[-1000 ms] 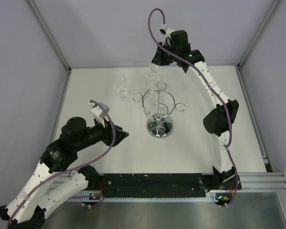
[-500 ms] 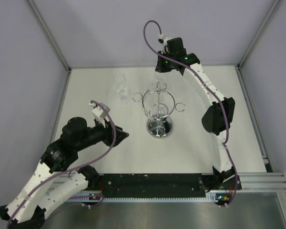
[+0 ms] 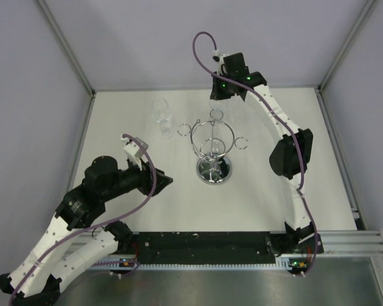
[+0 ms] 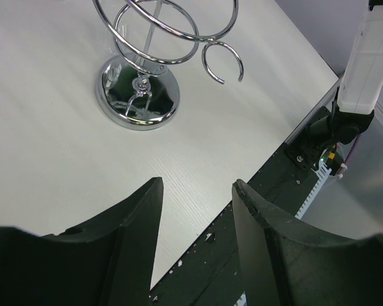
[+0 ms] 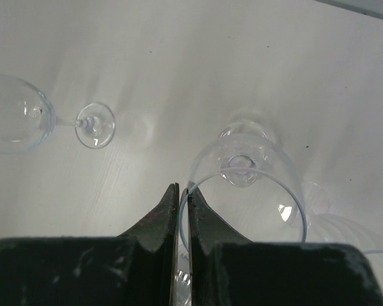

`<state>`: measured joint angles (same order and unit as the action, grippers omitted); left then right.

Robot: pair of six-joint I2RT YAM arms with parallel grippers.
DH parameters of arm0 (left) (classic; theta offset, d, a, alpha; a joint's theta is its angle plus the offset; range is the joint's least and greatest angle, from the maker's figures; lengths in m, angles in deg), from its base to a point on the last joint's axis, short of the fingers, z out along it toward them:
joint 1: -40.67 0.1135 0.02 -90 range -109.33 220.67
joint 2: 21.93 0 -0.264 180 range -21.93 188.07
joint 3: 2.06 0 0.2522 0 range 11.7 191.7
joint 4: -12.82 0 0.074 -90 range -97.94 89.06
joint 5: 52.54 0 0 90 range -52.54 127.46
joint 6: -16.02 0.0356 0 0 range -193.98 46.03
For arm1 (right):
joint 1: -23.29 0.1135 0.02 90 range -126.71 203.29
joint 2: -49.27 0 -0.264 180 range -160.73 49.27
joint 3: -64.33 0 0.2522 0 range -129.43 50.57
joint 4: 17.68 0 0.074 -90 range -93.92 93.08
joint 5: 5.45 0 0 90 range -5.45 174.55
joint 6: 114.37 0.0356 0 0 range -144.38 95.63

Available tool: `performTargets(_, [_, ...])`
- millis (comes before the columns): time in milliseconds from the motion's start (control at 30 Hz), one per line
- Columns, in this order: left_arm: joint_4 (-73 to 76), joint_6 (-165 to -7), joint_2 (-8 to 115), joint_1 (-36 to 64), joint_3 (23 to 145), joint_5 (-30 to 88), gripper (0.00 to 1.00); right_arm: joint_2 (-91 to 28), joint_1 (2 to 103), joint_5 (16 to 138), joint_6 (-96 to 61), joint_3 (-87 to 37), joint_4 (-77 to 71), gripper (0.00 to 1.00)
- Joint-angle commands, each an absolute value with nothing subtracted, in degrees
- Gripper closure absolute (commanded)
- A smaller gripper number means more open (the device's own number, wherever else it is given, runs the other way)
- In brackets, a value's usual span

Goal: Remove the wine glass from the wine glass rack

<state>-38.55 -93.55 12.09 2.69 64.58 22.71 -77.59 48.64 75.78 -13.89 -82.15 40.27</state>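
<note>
The right gripper (image 5: 183, 191) pinches a wine glass (image 5: 242, 169) by its rim, while the left gripper (image 4: 198, 185) hangs with jaws apart and empty, the wine glass rack (image 4: 139, 95) ahead of it.

Rack (image 3: 213, 148): one. Small rings (image 3: 242, 143) at its arm ends: at least three countable in the top view.

Glasses: two confirmed in the right wrist view, the left glass (image 5: 16, 121) and the centre glass (image 5: 242, 169). A further clear curved edge at lower right cannot be identified.

Arms: two, left arm (image 3: 83, 210) and right arm (image 3: 287, 153).

Grippers: two, left gripper (image 4: 196, 186) and right gripper (image 5: 183, 191).

Table (image 3: 147, 210): one.
</note>
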Motion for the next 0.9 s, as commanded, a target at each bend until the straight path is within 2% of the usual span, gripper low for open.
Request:
performTargets(0, [-36.2, -93.1, 12.3, 2.8, 64.0, 22.0, 0.47, -77.6, 47.6, 76.1, -14.9, -83.8, 38.4, 1.00])
performTargets(567, [-36.1, -93.1, 12.9, 2.8, 64.1, 21.5, 0.47, -80.6, 47.6, 76.7, -15.9, -85.7, 41.1, 1.00])
performTargets(733, [-36.0, -93.1, 13.2, 2.8, 64.1, 21.3, 0.47, -80.5, 47.6, 76.8, -15.7, -86.4, 41.3, 0.78])
performTargets(867, [-35.9, -93.0, 13.5, 2.8, 64.3, 21.1, 0.47, -80.2, 47.6, 76.9, -15.7, -87.1, 41.5, 0.69])
